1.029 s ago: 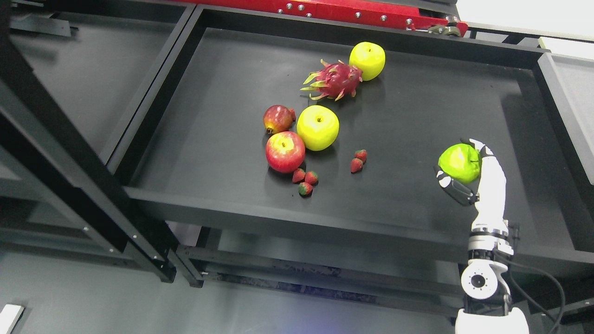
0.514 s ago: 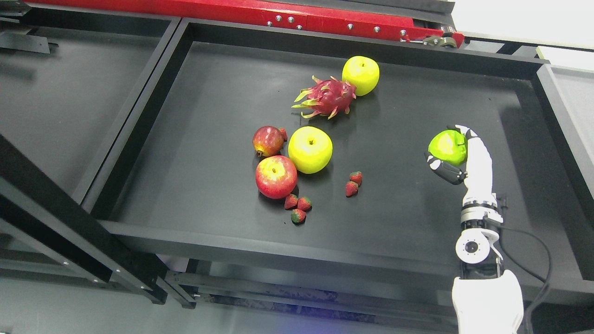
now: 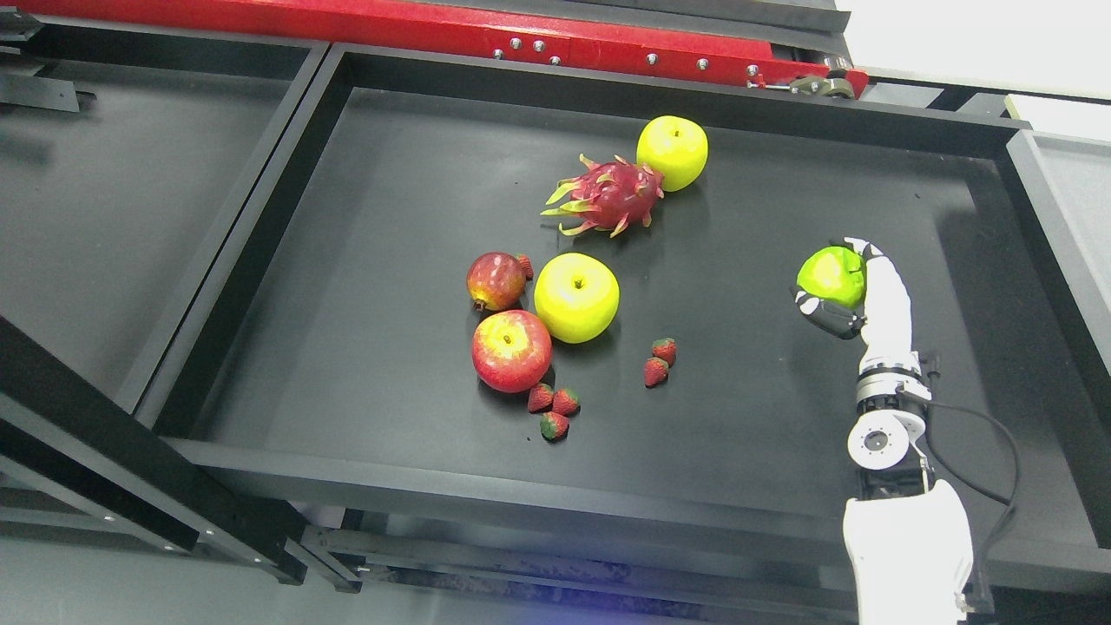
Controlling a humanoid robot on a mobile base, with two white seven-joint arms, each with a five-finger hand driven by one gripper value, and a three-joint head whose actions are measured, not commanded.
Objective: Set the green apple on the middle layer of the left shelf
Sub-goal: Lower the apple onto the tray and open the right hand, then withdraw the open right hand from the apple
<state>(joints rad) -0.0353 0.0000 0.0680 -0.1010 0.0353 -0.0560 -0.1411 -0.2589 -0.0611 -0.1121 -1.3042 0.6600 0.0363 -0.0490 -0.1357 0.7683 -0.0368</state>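
My right hand point(image 3: 840, 291) comes up from the lower right and is shut on a green apple point(image 3: 829, 275). It holds the apple over the right part of a black shelf tray point(image 3: 364, 260). I cannot tell whether the apple touches the tray floor. The left arm is out of view.
On the tray lie two yellow apples point(image 3: 576, 297) point(image 3: 672, 153), a red apple point(image 3: 511, 350), a pomegranate point(image 3: 496, 280), a dragon fruit point(image 3: 607, 194) and several strawberries point(image 3: 555, 404). Another black shelf surface point(image 3: 104, 191) lies to the left. A red beam point(image 3: 434, 26) runs along the back.
The camera has tilted, so the whole picture has shifted down. My right hand with the green apple has reached farther in over the tray.
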